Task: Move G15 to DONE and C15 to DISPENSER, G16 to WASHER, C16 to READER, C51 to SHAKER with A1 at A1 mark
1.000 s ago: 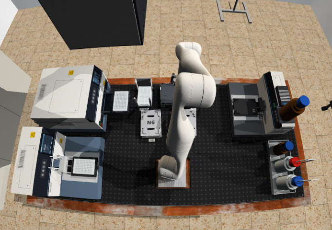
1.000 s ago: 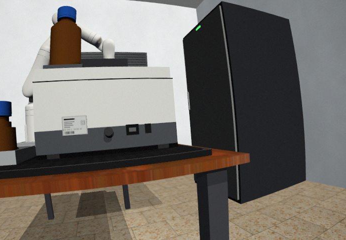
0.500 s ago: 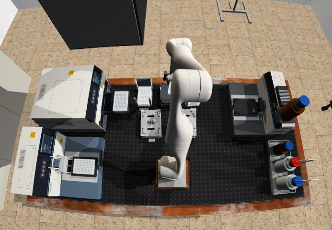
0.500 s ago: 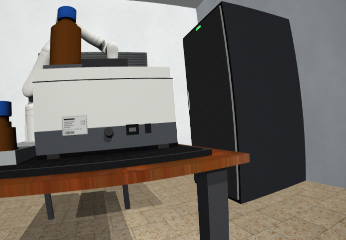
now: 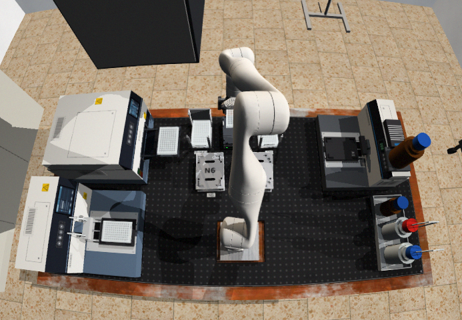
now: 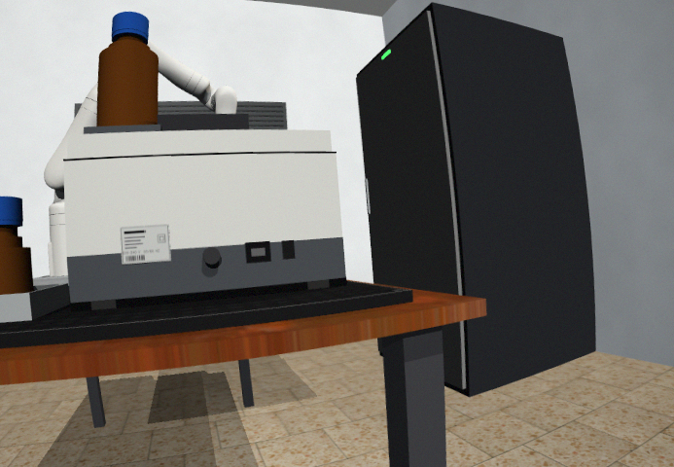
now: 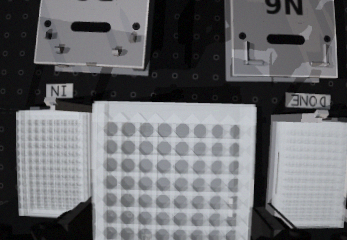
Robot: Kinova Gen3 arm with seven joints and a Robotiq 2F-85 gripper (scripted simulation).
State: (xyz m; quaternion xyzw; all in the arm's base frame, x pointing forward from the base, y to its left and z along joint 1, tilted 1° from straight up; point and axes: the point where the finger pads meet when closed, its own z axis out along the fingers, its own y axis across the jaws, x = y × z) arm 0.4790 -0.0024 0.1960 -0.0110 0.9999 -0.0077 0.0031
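My gripper (image 7: 171,223) is shut on a white well plate (image 7: 173,170) and holds it level; its label cannot be read. Dark fingers show at the plate's lower left and right edges. It hangs between the IN rack's plate (image 7: 53,162) (image 5: 268,140) and the DONE rack's plate (image 7: 308,172) (image 5: 200,132). The station under it is hidden by the plate. In the top view the arm (image 5: 255,124) hides the gripper. One plate (image 5: 167,140) lies on the tray of the back left instrument. Another plate (image 5: 116,231) sits in the front left instrument. The nest (image 5: 340,147) of the right instrument is bare.
Nest N6 (image 7: 281,40) (image 5: 209,169) and the regrip nest (image 7: 91,30) (image 5: 267,166) stand bare just in front of the racks. Bottles (image 5: 409,149) and a tube rack (image 5: 397,230) stand at the right. A tall black cabinet (image 6: 475,220) stands behind the table.
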